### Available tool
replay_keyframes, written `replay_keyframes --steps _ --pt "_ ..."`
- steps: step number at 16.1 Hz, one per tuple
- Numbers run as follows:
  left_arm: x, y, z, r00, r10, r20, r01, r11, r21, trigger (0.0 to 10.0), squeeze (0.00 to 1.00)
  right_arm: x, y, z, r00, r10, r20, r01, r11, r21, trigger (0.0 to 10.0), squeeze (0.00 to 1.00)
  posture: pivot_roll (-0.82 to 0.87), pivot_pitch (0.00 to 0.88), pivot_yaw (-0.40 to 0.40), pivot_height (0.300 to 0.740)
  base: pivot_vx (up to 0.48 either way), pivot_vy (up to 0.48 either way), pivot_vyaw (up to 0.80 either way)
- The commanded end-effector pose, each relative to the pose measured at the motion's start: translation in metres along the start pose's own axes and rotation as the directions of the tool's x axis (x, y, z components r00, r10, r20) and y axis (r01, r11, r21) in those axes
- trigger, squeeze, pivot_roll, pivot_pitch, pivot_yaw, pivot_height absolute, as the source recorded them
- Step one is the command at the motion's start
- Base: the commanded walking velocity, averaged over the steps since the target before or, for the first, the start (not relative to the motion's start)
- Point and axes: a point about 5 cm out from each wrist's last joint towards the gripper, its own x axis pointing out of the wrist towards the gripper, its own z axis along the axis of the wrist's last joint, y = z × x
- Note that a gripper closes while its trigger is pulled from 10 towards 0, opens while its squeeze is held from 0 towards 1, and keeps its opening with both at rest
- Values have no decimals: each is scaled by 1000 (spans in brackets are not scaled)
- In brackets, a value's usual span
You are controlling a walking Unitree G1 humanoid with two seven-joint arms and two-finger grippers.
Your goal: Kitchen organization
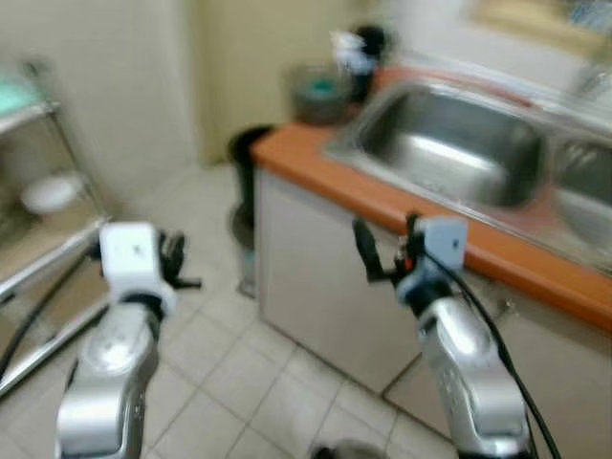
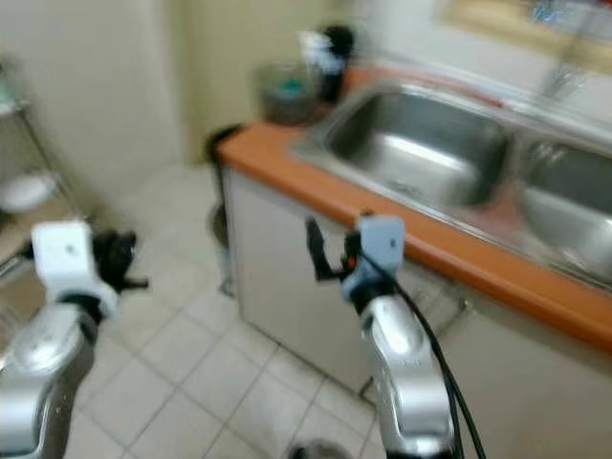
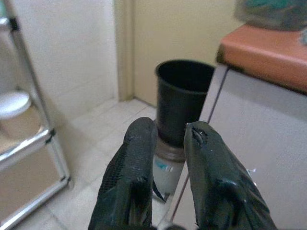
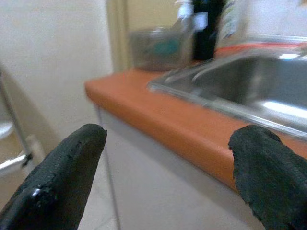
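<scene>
Approach stage is judged: right gripper (image 4: 168, 177), spread wide and empty, is held nearer the orange countertop (image 4: 158, 115) ahead, left gripper (image 3: 165, 158) nearly closed, empty.

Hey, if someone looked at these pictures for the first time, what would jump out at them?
Probably the orange countertop with its steel sink, running across the right of the scene. In front of it both silver arms are raised: the right gripper with jaws wide apart near the counter edge, the left gripper with jaws nearly together, aimed at a black bin on the tiled floor beside the cabinet.
</scene>
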Motion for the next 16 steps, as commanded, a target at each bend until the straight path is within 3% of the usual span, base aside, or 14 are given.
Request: replay_keyframes --steps 1,5,7,9,12,16 --pt "0 -2 3 1000 -6 14 6 1000 9 10000 0 1 -2 9 1000 -10 20 10 1000 6 10000 0 -1 0 21 740 0 0 -800" --pt "-3 2 10 999 5 40 -5 1000 17 10000 0 2 -3 25 998 -25 66 25 1000 0 10000 0 16 0 15 740 0 0 -800" --pt "-7 5 11 998 24 59 -24 1000 -2 10000 0 0 5 30 998 -6 69 9 999 -54 10000 0 9 0 0 740 0 0 -800" --pt "-7 6 16 995 40 89 -40 999 -8 10000 0 -1 7 35 996 -15 89 18 999 -36 10000 0 4 0 -6 740 0 0 -800" --pt "0 0 20 994 38 105 -37 999 -5 10000 0 3 0 37 996 -36 86 39 999 -35 10000 0 -25 0 -36 740 0 0 -800" --pt "1 -11 22 994 -35 108 34 999 10 10000 0 -3 -11 40 992 -100 76 105 992 -68 10000 0 -59 0 -9 740 0 0 -800"
